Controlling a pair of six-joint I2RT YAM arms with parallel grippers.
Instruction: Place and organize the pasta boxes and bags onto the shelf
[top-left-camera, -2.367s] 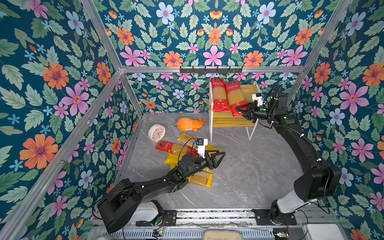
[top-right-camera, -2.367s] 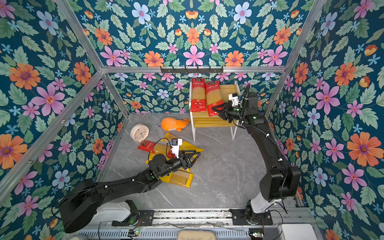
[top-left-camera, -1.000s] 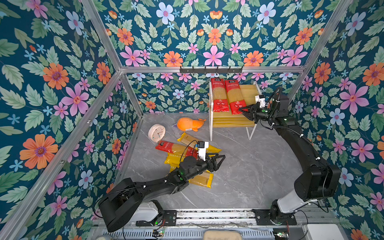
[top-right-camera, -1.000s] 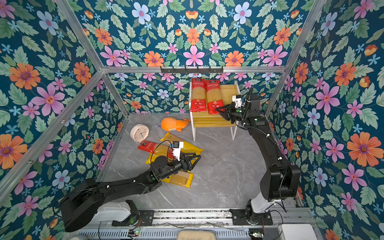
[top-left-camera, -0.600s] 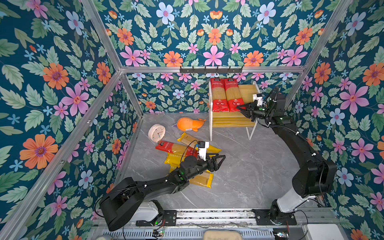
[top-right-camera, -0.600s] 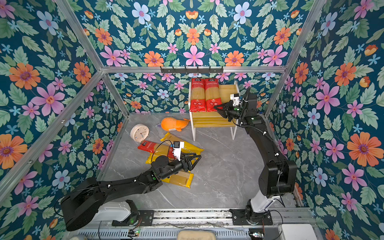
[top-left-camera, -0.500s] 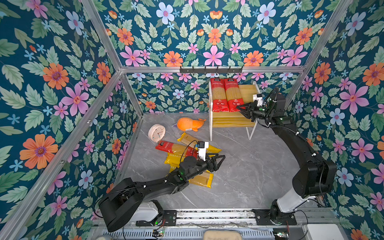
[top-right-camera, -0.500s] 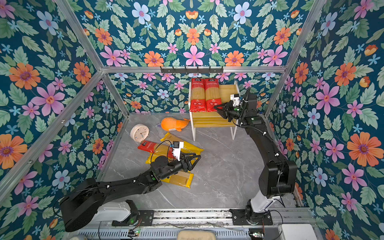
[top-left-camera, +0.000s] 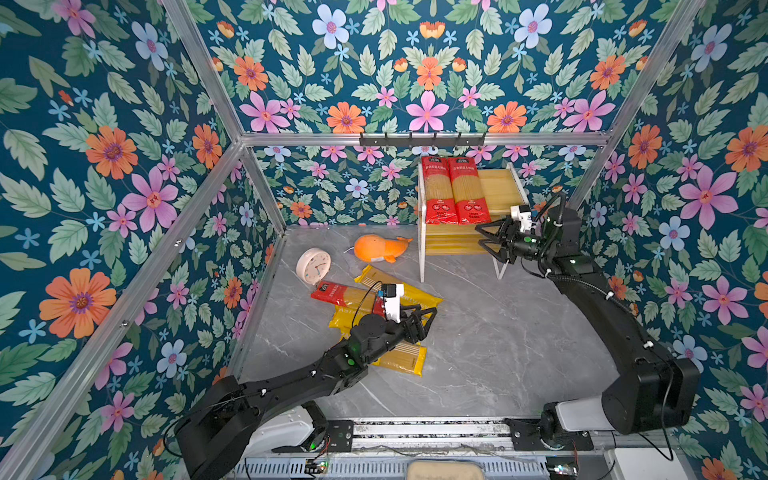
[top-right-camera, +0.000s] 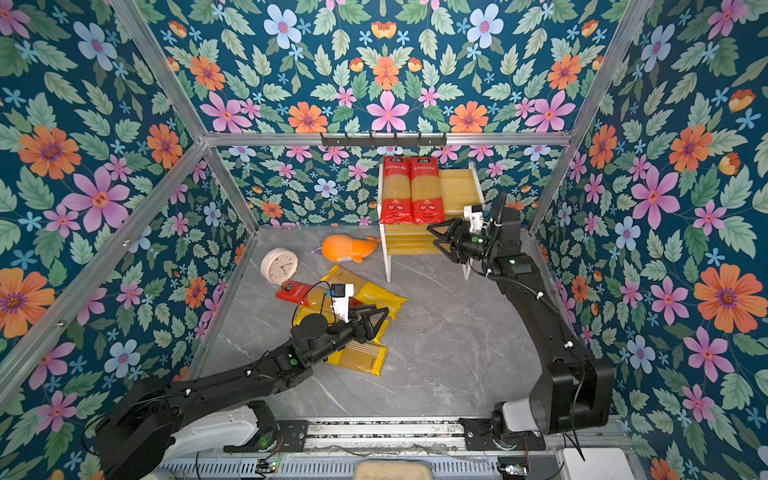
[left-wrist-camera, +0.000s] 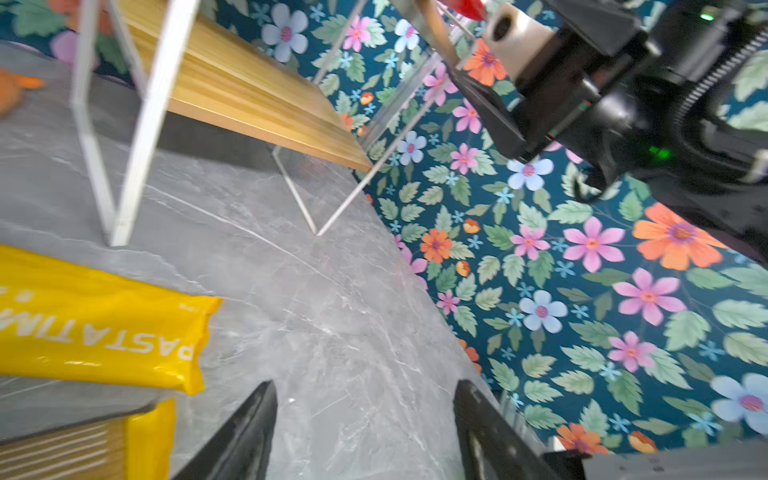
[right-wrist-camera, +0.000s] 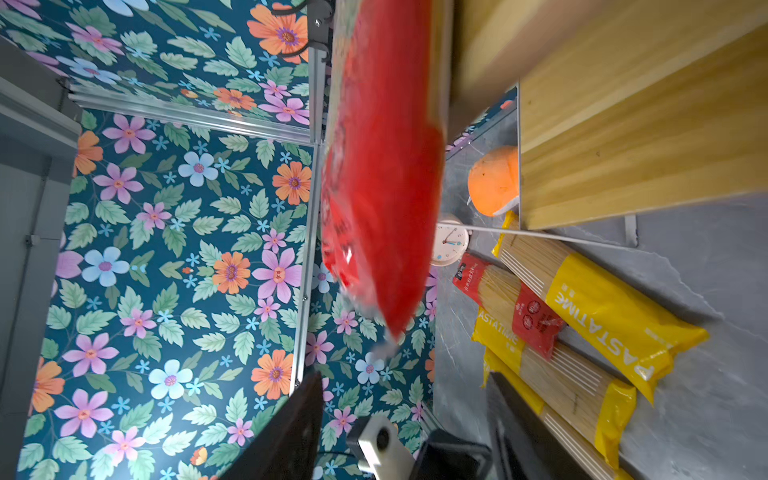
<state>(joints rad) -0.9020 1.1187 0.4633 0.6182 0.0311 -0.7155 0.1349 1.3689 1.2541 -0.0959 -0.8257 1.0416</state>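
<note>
Since a moment ago the right gripper (top-left-camera: 484, 237) has let go: its jaws now stand well apart, holding nothing, just in front of the small two-tier shelf of yellow-tan wooden slats on a thin white metal frame (top-left-camera: 498, 187). Two long flat clear spaghetti packs with red ends (top-left-camera: 468, 191) lie side by side on its top tier, pale strands showing through the film. Their near ends seem to poke past the front edge, so a careless brush could drag one off. The left gripper (top-left-camera: 424, 323), also open and empty, hovers over three yellow "PASTATIME" packs (top-left-camera: 419, 296) and a third red-ended clear pack (top-left-camera: 332, 293), which overlap on the grey marble-patterned worktop (top-left-camera: 498, 332). Lifting one may tug its neighbours, and the glossy film looks slippery.
</note>
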